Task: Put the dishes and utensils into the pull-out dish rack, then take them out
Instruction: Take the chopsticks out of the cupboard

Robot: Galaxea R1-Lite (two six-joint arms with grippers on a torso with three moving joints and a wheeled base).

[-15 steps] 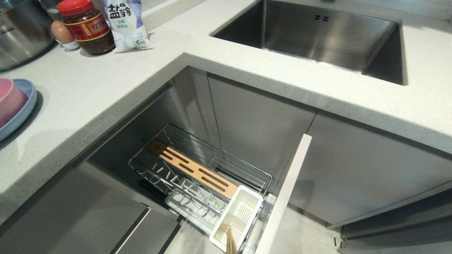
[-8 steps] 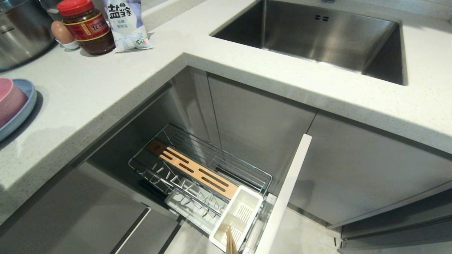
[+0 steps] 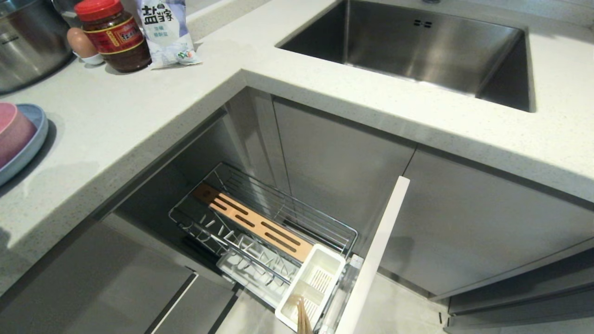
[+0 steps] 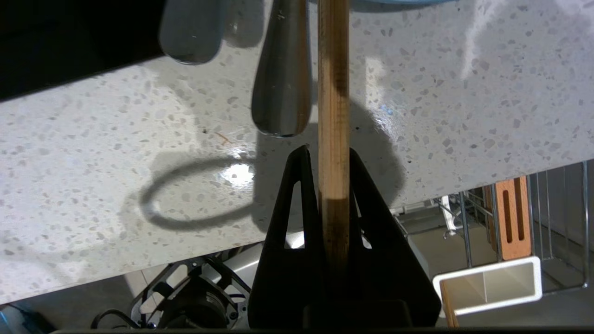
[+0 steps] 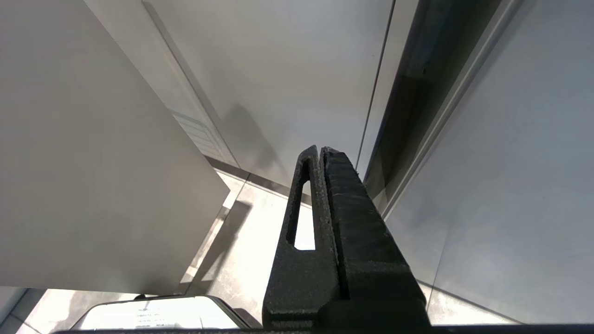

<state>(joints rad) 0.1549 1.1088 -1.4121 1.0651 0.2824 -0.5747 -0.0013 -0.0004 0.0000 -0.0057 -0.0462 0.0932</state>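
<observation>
In the left wrist view my left gripper (image 4: 327, 153) is shut on a light-brown wooden chopstick (image 4: 333, 93), held just over the speckled counter's edge. Two silver utensil handles (image 4: 281, 83) lie on the counter beyond its tip, near the light-blue plate's rim (image 4: 394, 2). Below, the pull-out dish rack (image 3: 320, 222) stands open, and another chopstick (image 3: 302, 317) sits in its white caddy (image 3: 325, 264). The pink bowl (image 3: 11, 130) rests on the plate (image 3: 32, 139) at the counter's far left. My right gripper (image 5: 320, 150) is shut and empty, parked low by the cabinet fronts. Neither gripper shows in the head view.
A steel pot (image 3: 23, 41), an egg (image 3: 81, 44), a red-lidded jar (image 3: 113, 35) and a salt bag (image 3: 164, 30) stand at the counter's back left. The steel sink (image 3: 417, 46) is at the back right. The rack's pale cabinet front (image 3: 376, 250) juts out beside the caddy.
A shadow has crept onto the counter's lower left corner in the head view. Nothing else there has shifted.
</observation>
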